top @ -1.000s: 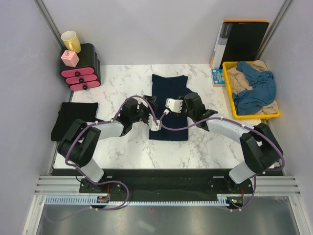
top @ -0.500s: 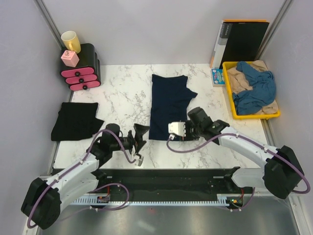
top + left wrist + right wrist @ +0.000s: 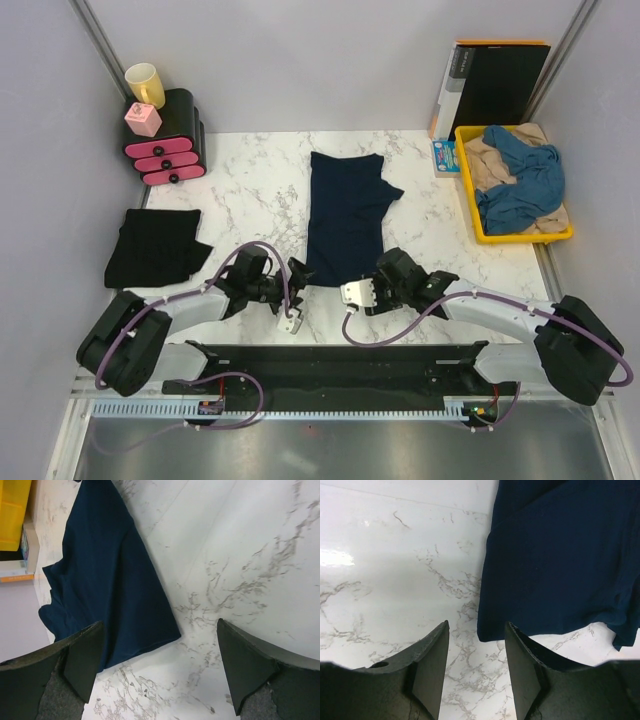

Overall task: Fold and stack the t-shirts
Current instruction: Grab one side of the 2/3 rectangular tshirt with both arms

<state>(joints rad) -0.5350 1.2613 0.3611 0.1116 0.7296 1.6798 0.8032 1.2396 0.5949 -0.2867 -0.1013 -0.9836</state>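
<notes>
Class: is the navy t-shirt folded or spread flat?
Partly folded: the navy t-shirt forms a narrow strip, with one sleeve sticking out.

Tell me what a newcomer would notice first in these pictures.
A dark navy t-shirt lies folded into a long strip in the middle of the marble table. The left gripper and right gripper are both open and empty at its near edge. At the right, a yellow tray holds a crumpled blue shirt and a beige shirt. A folded black t-shirt lies at the left.
</notes>
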